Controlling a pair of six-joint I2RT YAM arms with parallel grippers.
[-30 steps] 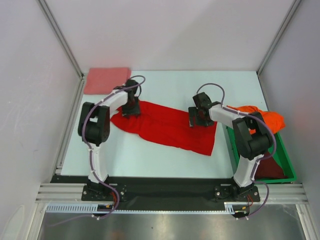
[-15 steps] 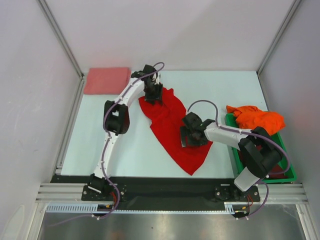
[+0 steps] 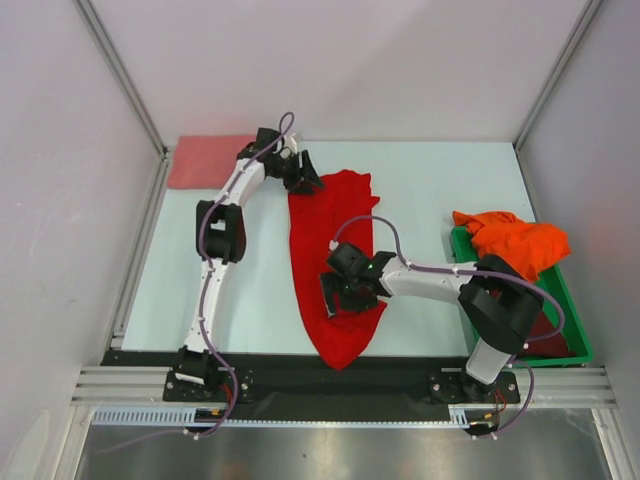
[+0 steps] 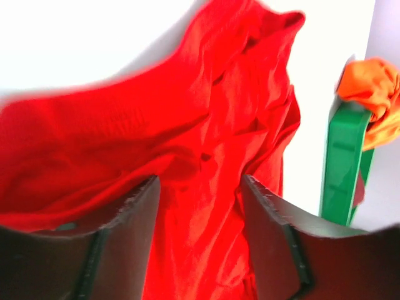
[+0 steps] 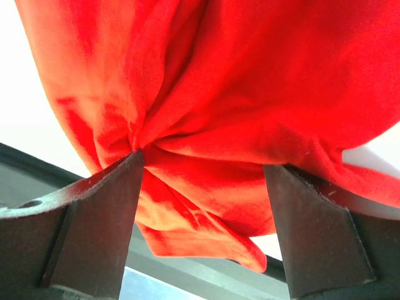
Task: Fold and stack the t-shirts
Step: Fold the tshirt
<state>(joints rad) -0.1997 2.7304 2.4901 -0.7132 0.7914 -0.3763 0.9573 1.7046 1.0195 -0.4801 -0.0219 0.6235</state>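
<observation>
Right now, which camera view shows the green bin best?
The top external view: most of the green plastic bin shows on the right, with an orange t-shirt heaped on its far end. The left wrist view shows only one corner of the green plastic bin. The right wrist view does not show it.

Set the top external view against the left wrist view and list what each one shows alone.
Top external only: the folded salmon-pink t-shirt at the far left corner, and the right pincer over the red t-shirt. Left wrist only: the gap inside the left pincer, filled with red cloth. Both: red t-shirt, orange t-shirt, green bin.
</observation>
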